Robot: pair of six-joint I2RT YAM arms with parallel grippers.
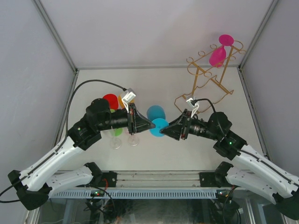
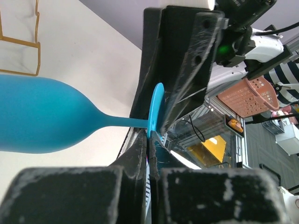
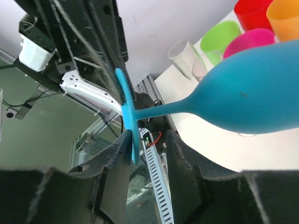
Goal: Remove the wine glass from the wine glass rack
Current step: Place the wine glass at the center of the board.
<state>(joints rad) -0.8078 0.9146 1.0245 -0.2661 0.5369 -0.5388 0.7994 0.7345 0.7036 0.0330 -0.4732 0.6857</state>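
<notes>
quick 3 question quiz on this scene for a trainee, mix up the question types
1. True or false: the left gripper is shut on the round foot of the matte blue wine glass.
2. The right gripper has its jaws: A) clamped on the blue bowl, B) open on either side of the foot, C) shut on nothing.
3. What colour is the glass hanging on the thin gold wire rack?
Key: 1 true; 2 B; 3 pink, the pink glass.
</notes>
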